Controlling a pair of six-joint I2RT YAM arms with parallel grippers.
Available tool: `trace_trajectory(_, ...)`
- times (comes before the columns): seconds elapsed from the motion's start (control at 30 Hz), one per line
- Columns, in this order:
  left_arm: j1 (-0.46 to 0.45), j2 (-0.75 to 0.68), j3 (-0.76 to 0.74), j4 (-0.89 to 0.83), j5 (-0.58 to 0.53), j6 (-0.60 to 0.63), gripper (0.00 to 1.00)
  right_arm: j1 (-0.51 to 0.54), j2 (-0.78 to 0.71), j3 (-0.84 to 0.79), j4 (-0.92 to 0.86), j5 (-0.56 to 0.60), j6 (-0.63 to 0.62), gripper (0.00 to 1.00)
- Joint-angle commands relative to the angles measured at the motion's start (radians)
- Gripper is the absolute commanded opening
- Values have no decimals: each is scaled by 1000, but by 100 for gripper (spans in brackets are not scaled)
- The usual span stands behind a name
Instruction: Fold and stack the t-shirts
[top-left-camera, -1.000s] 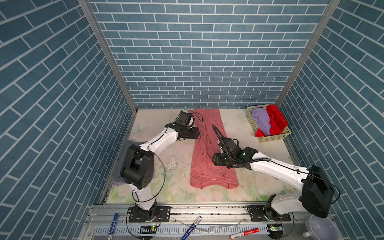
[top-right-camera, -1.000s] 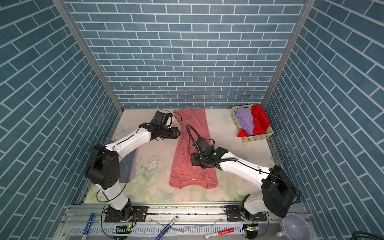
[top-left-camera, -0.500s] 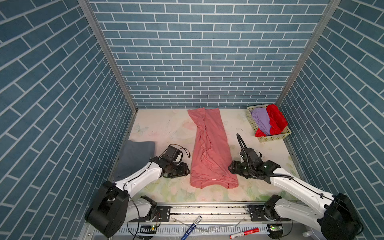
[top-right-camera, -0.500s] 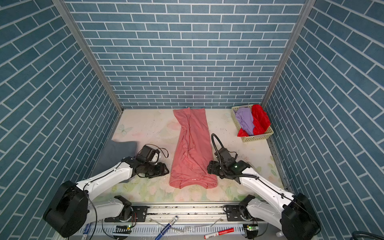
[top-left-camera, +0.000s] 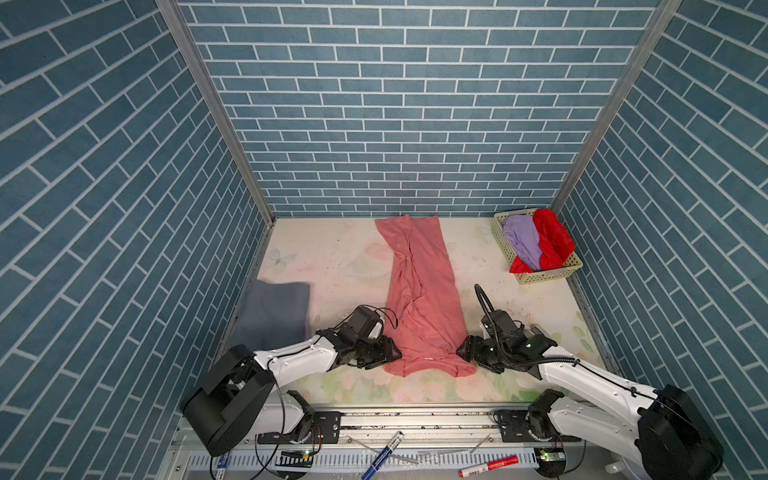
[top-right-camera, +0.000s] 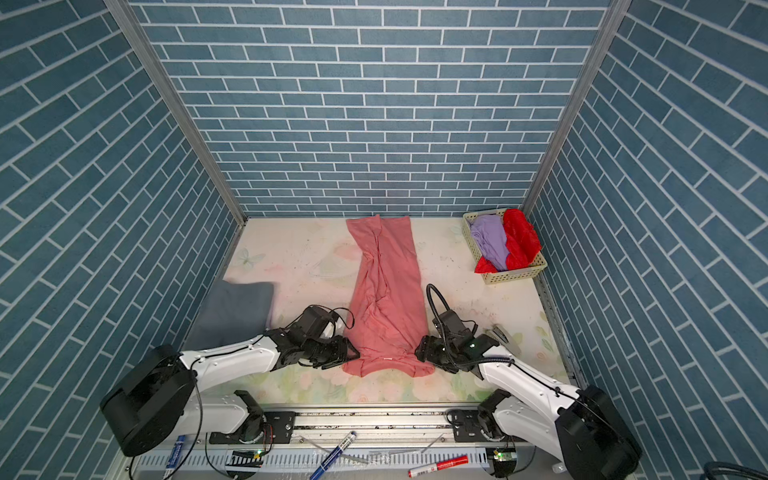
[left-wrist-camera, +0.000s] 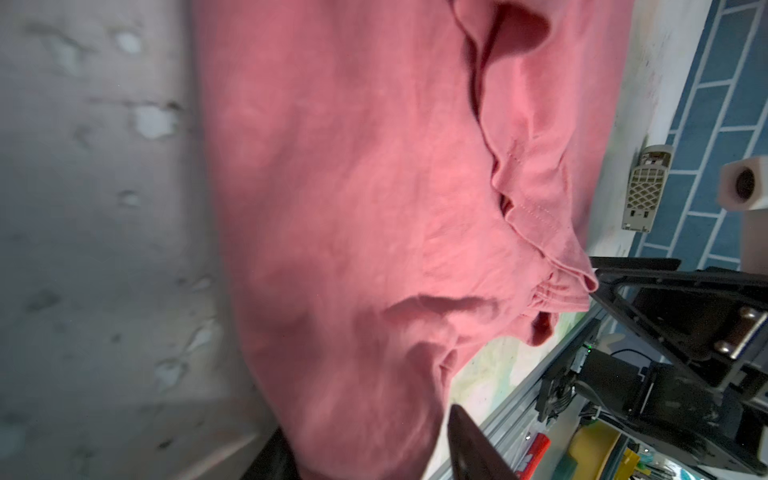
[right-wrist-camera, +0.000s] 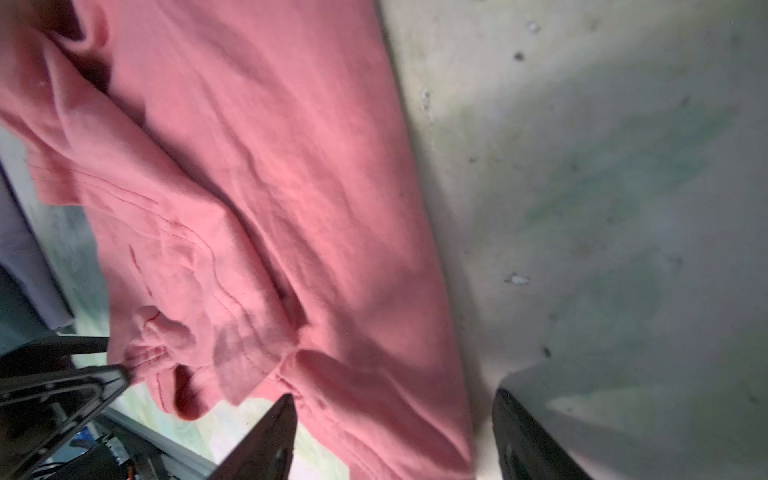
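Note:
A salmon pink t-shirt (top-left-camera: 419, 299) (top-right-camera: 386, 291) lies folded lengthwise in a long strip down the middle of the table. My left gripper (top-left-camera: 395, 355) (top-right-camera: 353, 353) sits at its near left corner. In the left wrist view the pink cloth (left-wrist-camera: 374, 208) fills the gap of the left gripper (left-wrist-camera: 365, 432), whose jaws stand apart. My right gripper (top-left-camera: 461, 357) (right-wrist-camera: 392, 395) is open at the near right corner, straddling the shirt's edge (right-wrist-camera: 270, 187). A folded slate grey t-shirt (top-left-camera: 274, 311) lies at the left. Lavender (top-left-camera: 521, 241) and red (top-left-camera: 552, 237) t-shirts fill the basket.
The cream lattice basket (top-left-camera: 548, 276) stands at the back right corner. A small cream plastic piece (top-right-camera: 500, 332) lies on the table just behind the right arm. Brick walls close three sides. A blue marker (top-left-camera: 382, 455) and a red marker (top-left-camera: 488, 466) lie on the front rail.
Both arms have come from the shirt's far and middle parts to its near end. Over the last half second both grippers closed in on the near corners.

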Motion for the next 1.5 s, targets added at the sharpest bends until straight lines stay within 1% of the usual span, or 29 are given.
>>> trace_trajectory(0.0,-46,57,-45,25,-22,-73,46,-2,60,-53,64,-51,44,69)
trace_trajectory(0.03,-56,56,-48,27,-24,-83,42,-2,77,-56,84,-63,46,64)
trace_trajectory(0.1,-69,39,-53,25,-32,-98,31,-3,101,-53,115,-88,44,49)
trace_trajectory(0.2,-92,-14,-58,-6,-48,-119,15,2,86,-43,98,-93,45,20)
trace_trajectory(0.23,-104,-41,-60,-26,-56,-127,10,7,63,-36,74,-86,45,13)
trace_trajectory(0.3,-127,-93,-62,-71,-74,-145,3,22,10,-18,13,-64,47,2)
trace_trajectory(0.33,-137,-125,-65,-100,-78,-152,1,31,-23,-2,-28,-48,47,0)
trace_trajectory(0.43,-150,-227,-59,-184,-81,-165,0,61,-115,44,-96,-20,49,0)
trace_trajectory(0.53,-148,-315,-27,-288,-101,-151,0,70,-162,91,-99,-5,49,0)
trace_trajectory(0.63,-119,-337,29,-326,-100,-103,0,69,-142,141,-39,13,30,0)
trace_trajectory(0.7,-64,-311,65,-307,-67,-65,0,67,-91,188,2,34,4,0)
trace_trajectory(0.83,71,-198,159,-227,3,29,0,39,71,304,135,86,-49,0)
trace_trajectory(0.93,145,-79,271,-200,26,110,0,-7,201,391,223,85,-74,0)
trace_trajectory(1.03,202,43,370,-150,53,156,0,-56,326,489,261,70,-107,0)
trace_trajectory(1.07,222,86,404,-134,60,169,0,-75,369,520,279,48,-114,0)
trace_trajectory(1.23,302,264,537,-83,68,184,0,-152,564,653,304,-12,-123,0)
trace_trajectory(1.37,353,388,601,-29,85,159,1,-202,679,739,327,-51,-115,0)
trace_trajectory(1.4,360,416,618,-19,97,155,2,-209,698,756,327,-53,-114,0)
trace_trajectory(1.47,375,474,660,-8,113,153,8,-230,741,791,332,-67,-108,0)
